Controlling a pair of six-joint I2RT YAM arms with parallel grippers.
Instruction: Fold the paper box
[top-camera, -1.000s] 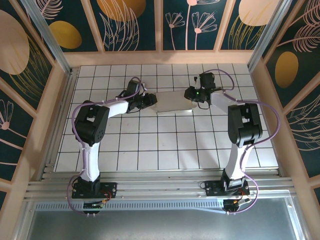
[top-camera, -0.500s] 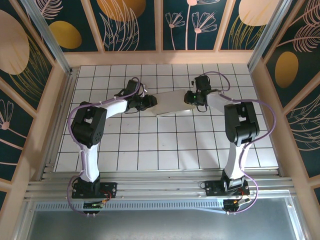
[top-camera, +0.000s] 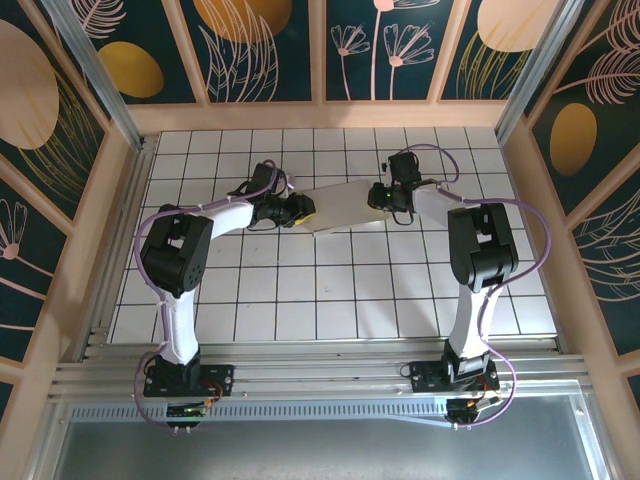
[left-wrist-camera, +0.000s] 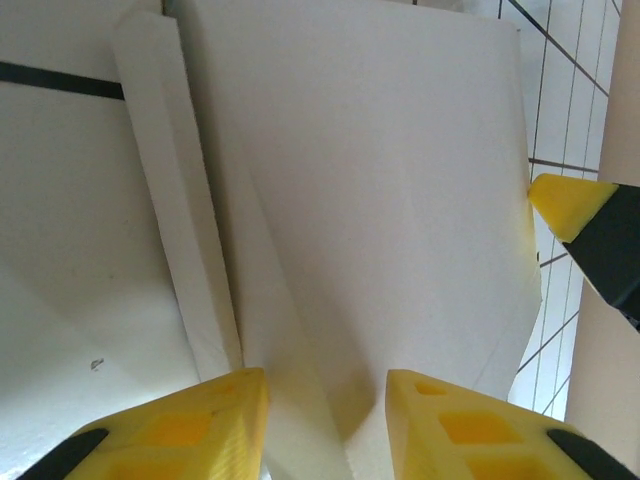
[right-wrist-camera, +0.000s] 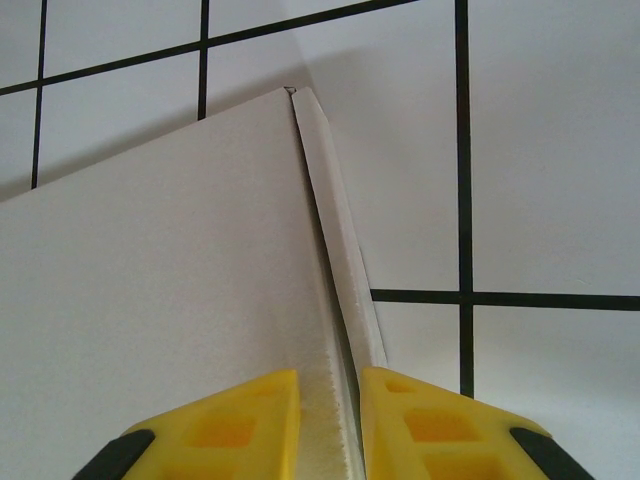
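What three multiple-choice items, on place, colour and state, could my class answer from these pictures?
1. Where is the paper box? A. at the near edge B. between the left claw and the right claw C. in a far corner
2. What colour are the right claw's fingertips? A. red B. blue C. yellow
3. What state is the right claw in? A. closing on the box's edge B. wide open above it C. shut on nothing
Answers: 1 B, the top view shows a claw at each end; 2 C, the right wrist view shows yellow tips; 3 A, its fingertips are closing around the thin cardboard edge.
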